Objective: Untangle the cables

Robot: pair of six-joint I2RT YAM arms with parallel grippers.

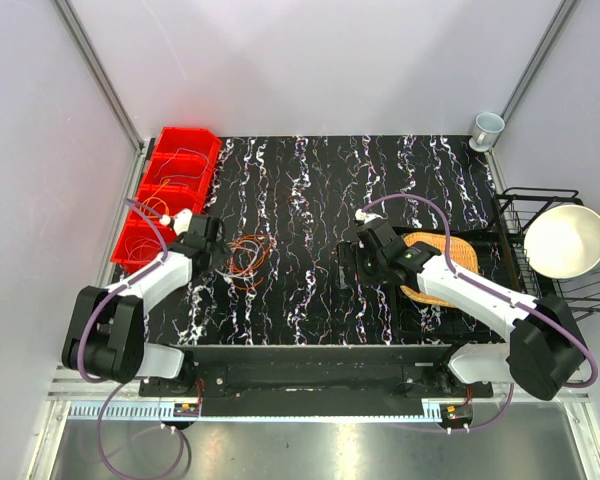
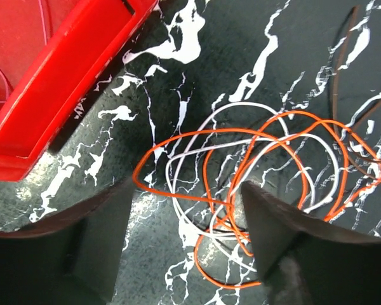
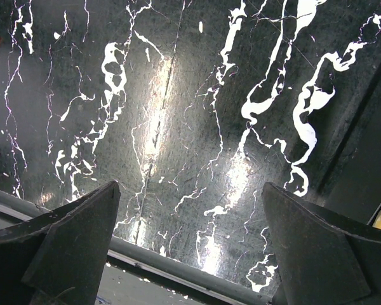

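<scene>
The cables (image 1: 250, 258) lie as a loose tangle of orange, whitish and dark wires on the black marbled table, left of centre. My left gripper (image 1: 212, 250) hangs at the tangle's left edge. In the left wrist view the orange loops (image 2: 267, 136) and a whitish cable (image 2: 241, 105) spread ahead of the open left gripper (image 2: 187, 187). Part of the tangle runs between its fingers, and the right finger (image 2: 273, 229) covers some strands. Nothing is pinched. My right gripper (image 1: 358, 262) stands wide open over bare table, as the right wrist view (image 3: 190, 185) also shows.
A row of red bins (image 1: 170, 190) stands at the table's left edge, close beside the left gripper (image 2: 51, 76), with thin wires inside. A woven yellow mat (image 1: 442, 265) lies under the right arm. A black wire rack (image 1: 510, 240) holds a white bowl (image 1: 565, 240). A white cup (image 1: 487, 128) stands far right.
</scene>
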